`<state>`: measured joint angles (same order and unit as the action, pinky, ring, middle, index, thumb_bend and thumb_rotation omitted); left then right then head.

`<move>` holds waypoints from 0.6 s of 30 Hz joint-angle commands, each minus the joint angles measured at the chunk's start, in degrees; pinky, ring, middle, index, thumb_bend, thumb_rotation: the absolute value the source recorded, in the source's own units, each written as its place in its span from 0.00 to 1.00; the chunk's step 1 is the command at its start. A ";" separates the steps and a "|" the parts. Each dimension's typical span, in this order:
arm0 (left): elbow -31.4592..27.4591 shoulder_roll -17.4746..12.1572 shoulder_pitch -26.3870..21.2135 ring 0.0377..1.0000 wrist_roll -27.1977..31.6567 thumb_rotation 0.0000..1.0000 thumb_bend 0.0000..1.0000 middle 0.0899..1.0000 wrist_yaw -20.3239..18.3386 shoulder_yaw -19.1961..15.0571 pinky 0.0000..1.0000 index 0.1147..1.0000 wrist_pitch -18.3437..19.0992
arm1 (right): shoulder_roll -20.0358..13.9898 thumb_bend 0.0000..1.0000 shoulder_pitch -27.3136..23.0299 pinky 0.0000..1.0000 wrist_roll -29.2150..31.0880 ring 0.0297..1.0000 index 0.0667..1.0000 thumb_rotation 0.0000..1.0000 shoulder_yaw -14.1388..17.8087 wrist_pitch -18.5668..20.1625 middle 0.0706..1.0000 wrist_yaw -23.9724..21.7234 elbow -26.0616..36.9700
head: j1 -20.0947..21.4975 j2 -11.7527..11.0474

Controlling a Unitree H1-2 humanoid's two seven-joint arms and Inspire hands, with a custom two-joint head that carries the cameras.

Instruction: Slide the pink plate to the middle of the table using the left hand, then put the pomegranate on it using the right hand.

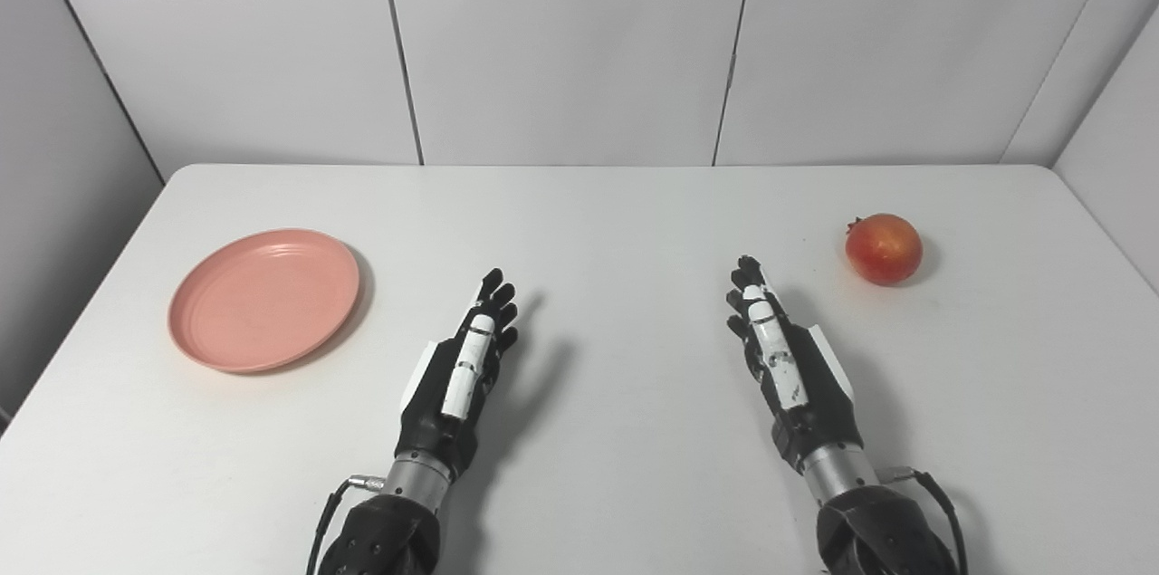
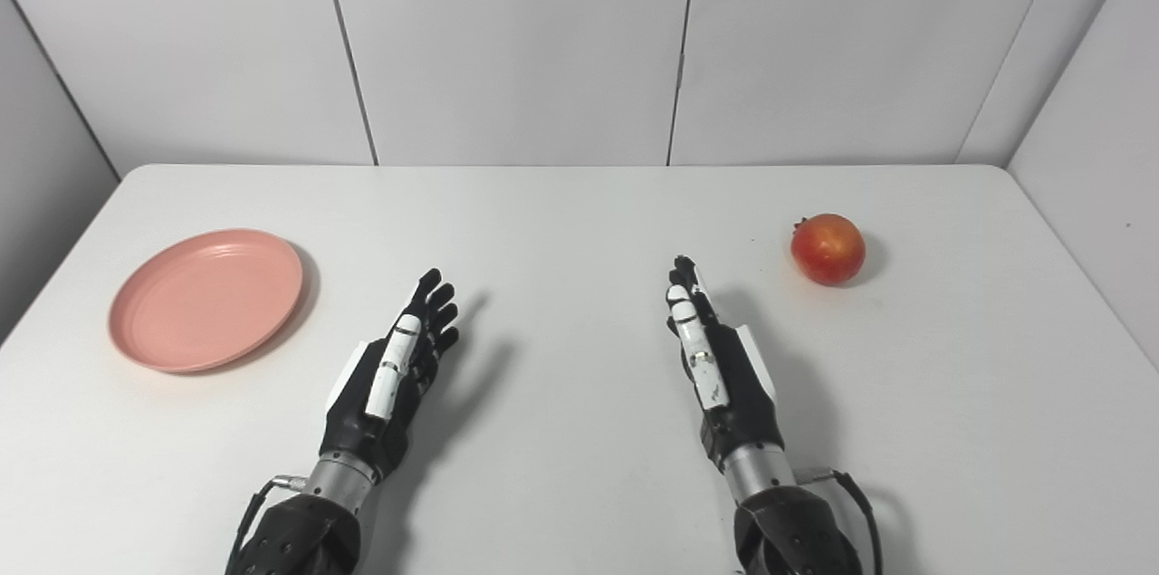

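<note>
Pink plate [image 1: 263,299] lies flat on the white table [image 1: 616,222], well left of the left hand [image 1: 464,371]. Red pomegranate [image 1: 884,248] sits beyond and right of the right hand [image 1: 786,367], crown pointing left. Both hands are empty, fingers straight and extended, pointing away.

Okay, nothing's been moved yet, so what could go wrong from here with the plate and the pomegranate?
Three risks, judging from the layout:
1. The shallow round pink plate sits near the white table's left edge; a misdirected push by the left robot hand might send it off.
2. The round red pomegranate could roll away if the open right robot hand nudges it before closing.
3. Set on the shallow plate, it might roll over the low rim.
</note>
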<state>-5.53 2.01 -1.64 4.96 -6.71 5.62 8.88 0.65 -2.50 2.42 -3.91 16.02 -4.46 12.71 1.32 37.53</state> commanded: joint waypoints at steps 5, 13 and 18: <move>0.34 0.91 -1.26 1.00 -1.33 1.00 0.39 1.00 0.33 0.96 1.00 1.00 -2.00 | -0.90 0.17 -0.95 1.00 0.95 1.00 1.00 1.00 0.41 -3.42 1.00 -0.98 0.87 | -4.41 -1.57; 2.13 2.91 -1.02 1.00 -2.96 1.00 0.37 1.00 1.64 2.13 1.00 1.00 -2.93 | -2.88 0.18 -0.17 1.00 3.81 1.00 1.00 1.00 1.55 -3.76 1.00 -3.12 0.81 | -11.69 -5.11; 3.44 3.85 -1.05 1.00 -3.78 1.00 0.37 1.00 2.64 2.71 1.00 1.00 -3.63 | -3.75 0.18 0.12 1.00 4.20 1.00 1.00 1.00 1.71 -5.92 1.00 -4.01 0.01 | -14.46 -6.81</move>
<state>-2.76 4.74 -1.64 1.72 -3.73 7.22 5.75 -3.06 -1.23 5.79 -2.45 14.20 -7.96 11.87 -13.18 30.67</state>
